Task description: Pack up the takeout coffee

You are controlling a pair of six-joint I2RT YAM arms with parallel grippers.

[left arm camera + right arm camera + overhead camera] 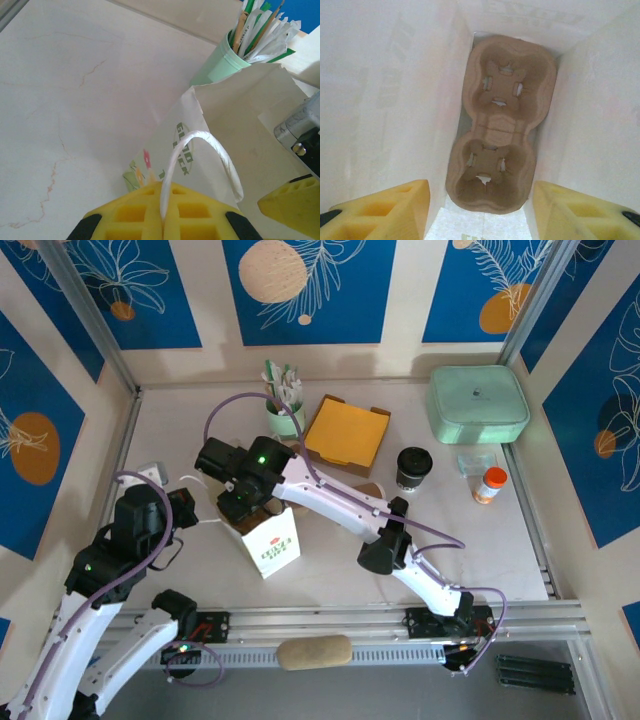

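**Reaching into paper bag [272, 545] with right claw [480, 210] spread wide, directly above cup carrier [500, 125] on the bag floor.**

Pinching twisted handle [200, 137] in left claw [162, 222], pressed together, to hold the mouth open. Best to lift right claw straight up, clear of the walls, then fetch takeout coffee [414, 468], standing lidded on table [480, 550], outside the bag and well apart from right claw. Hard to judge carrier's seating. Impossible to see either claw's fingers whole, cut off at frame edge.
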